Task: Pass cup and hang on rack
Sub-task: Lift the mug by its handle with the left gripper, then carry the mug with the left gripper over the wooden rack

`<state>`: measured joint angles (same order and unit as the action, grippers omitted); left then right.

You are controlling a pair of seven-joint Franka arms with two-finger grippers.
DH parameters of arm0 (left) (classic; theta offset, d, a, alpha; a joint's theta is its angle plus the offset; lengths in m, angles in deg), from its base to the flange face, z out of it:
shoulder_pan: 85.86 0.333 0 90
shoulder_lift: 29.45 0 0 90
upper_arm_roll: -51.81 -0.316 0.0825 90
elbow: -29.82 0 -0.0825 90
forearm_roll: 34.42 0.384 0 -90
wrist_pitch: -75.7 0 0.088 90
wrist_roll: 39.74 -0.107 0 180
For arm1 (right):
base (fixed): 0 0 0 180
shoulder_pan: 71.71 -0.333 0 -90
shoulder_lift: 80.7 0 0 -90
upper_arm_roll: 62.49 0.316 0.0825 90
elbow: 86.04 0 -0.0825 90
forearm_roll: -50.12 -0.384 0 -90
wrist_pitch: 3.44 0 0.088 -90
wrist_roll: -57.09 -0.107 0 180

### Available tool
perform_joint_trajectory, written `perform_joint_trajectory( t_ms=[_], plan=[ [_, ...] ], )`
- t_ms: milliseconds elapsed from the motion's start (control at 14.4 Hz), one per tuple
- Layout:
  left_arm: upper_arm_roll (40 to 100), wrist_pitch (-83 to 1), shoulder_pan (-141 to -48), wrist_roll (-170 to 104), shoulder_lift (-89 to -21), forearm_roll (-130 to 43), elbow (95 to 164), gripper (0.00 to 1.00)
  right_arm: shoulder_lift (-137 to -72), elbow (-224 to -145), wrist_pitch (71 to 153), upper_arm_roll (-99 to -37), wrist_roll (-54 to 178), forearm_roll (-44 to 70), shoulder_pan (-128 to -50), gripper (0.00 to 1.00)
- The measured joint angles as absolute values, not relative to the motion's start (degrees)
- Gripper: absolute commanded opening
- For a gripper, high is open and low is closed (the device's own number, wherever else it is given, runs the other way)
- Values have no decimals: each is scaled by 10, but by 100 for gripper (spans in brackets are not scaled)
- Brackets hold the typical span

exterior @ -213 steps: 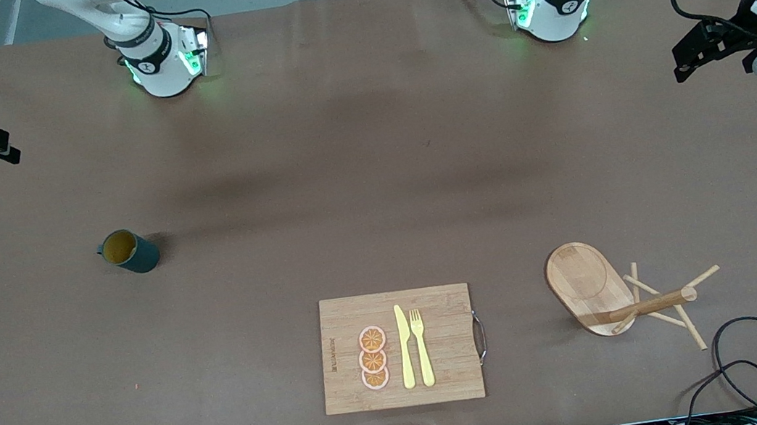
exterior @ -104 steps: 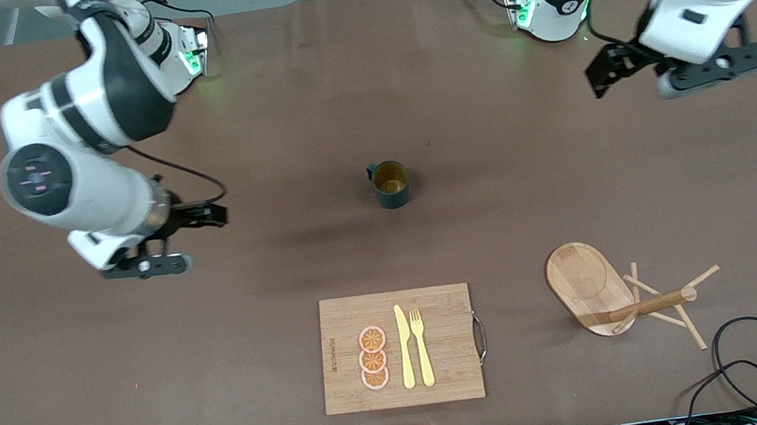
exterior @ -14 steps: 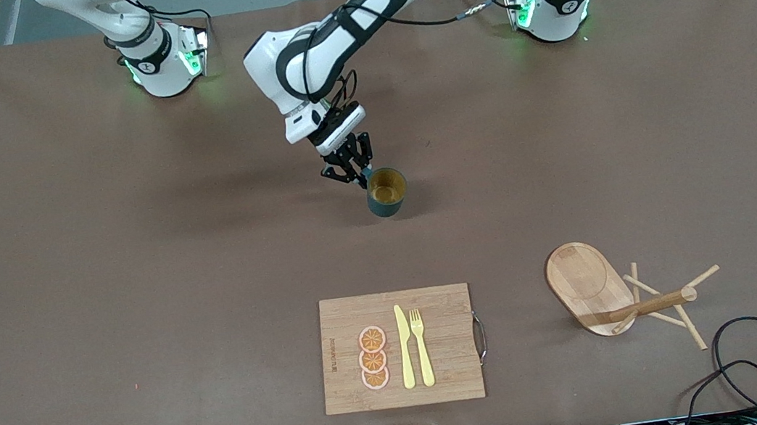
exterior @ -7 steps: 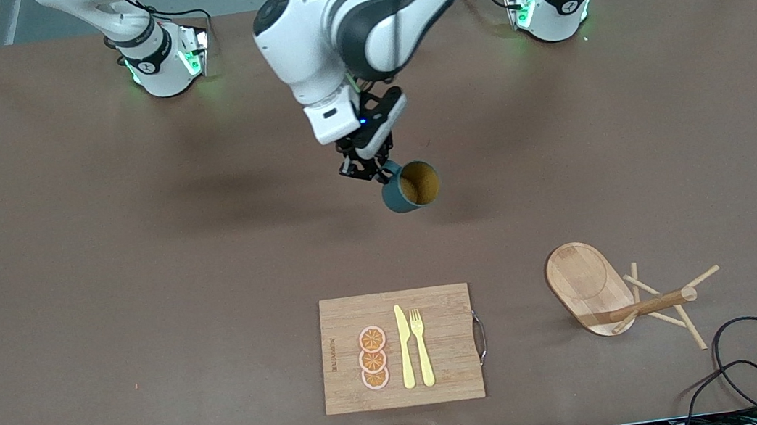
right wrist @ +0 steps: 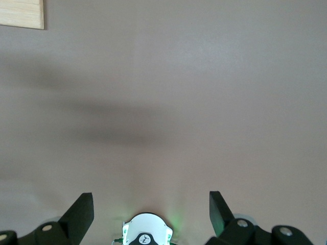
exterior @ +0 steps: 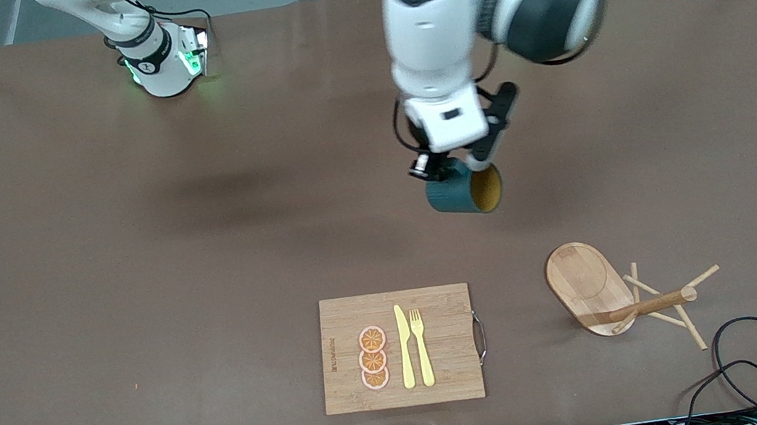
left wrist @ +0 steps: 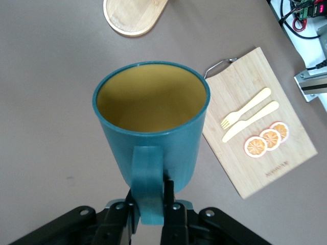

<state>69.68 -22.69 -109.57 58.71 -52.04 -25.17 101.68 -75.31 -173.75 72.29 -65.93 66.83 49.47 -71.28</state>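
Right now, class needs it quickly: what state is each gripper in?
Left gripper: shut on the cup by its handle, in the air over the table's middle.
Right gripper: open, holding nothing, waiting at the right arm's end of the table.

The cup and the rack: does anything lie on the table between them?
No. In the front view, only bare table shows between the cup, held up by the left hand, and the rack.

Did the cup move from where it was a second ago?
Yes. The cup, clamped by its handle in the left gripper, has risen off the table and swung toward the left arm's end, closer to the rack.
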Motion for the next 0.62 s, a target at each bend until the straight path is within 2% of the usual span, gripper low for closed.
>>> perform_joint_trajectory(
  t_ms=[208,625],
  plan=[
    [697,-233,-1019,515,-504,-326,1018,0,-753,-1738,723,-659,668,495,-713,100],
    [695,-251,-891,391,-513,-465,1027,0,-753,-1738,727,-658,668,495,-713,100]
  ],
)
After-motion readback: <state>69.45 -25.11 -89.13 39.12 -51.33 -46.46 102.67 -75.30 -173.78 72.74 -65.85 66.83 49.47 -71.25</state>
